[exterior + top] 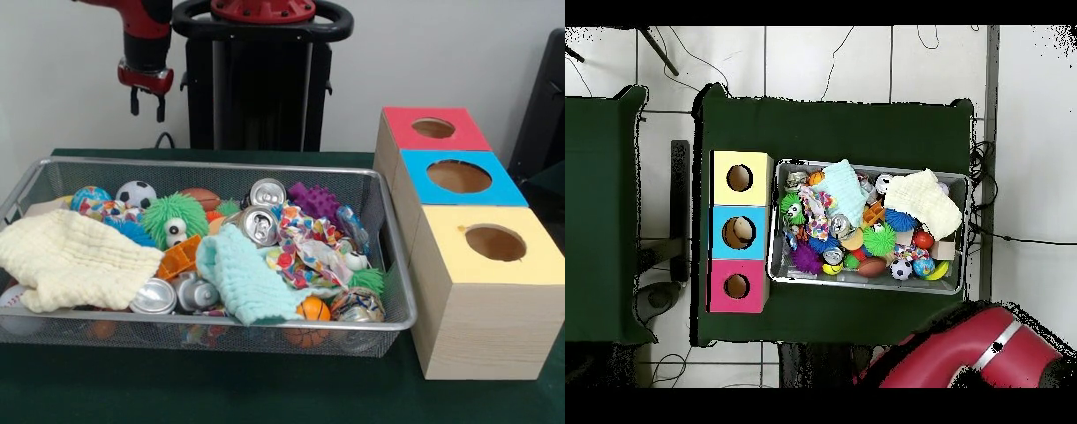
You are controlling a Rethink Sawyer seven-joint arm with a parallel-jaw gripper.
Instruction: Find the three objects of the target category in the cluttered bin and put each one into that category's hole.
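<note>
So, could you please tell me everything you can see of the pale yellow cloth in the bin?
The pale yellow cloth looks like a soft, crinkled, waffle-textured fabric, bunched rather than folded. It lies on top of the clutter at one end of the wire-mesh bin, with an edge drooping over the rim. It partly covers a white ball and touches a silver can and a blue spiky toy. The tool hangs beyond the bin's far side, apart from it.
</note>
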